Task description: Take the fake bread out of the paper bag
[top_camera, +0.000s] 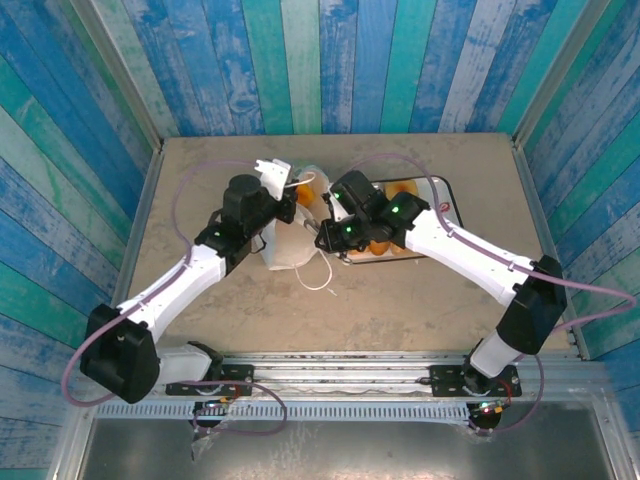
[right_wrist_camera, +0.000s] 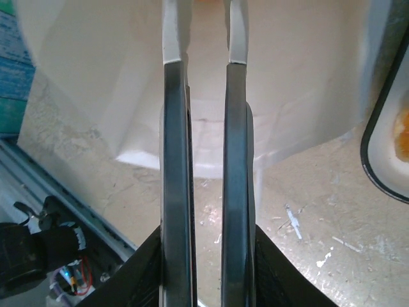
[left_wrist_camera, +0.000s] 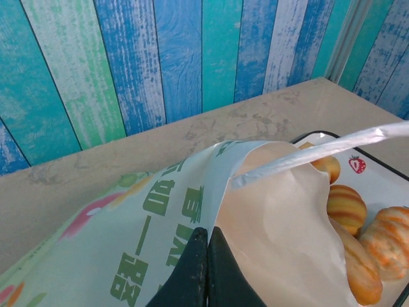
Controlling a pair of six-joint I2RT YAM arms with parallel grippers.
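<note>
The tall white paper bag (top_camera: 290,248) with green lettering lies just toward 10 o'clock of the sandy table's (top_camera: 420,300) centre, its mouth turned upward. Its rim is pinched by the left gripper (left_wrist_camera: 206,240), whose dark fingers are clenched on the paper. One thin white loop handle (left_wrist_camera: 319,151) is stretched across the opening.

Several pieces of the fake bread (left_wrist_camera: 346,208), small golden-orange striped toy rolls, are already set on the white strawberry-print tray with a black rim (left_wrist_camera: 383,188), at 3 o'clock of the bag. One more orange piece (top_camera: 305,192) appears to lie inside the bag.

The right gripper (right_wrist_camera: 206,19) is aimed at the bag from 3 o'clock. Its fingers are parted by a narrow gap and nothing is seen held between them, though the tips are cut off.

The rolls are judged light, rigid and smooth, so a grip across the widest middle would be preferred, since a rounded end could squirt out. The paper is judged thin and easily crumpled or torn, so the rim hold should be kept gentle while the mouth is kept wide.
</note>
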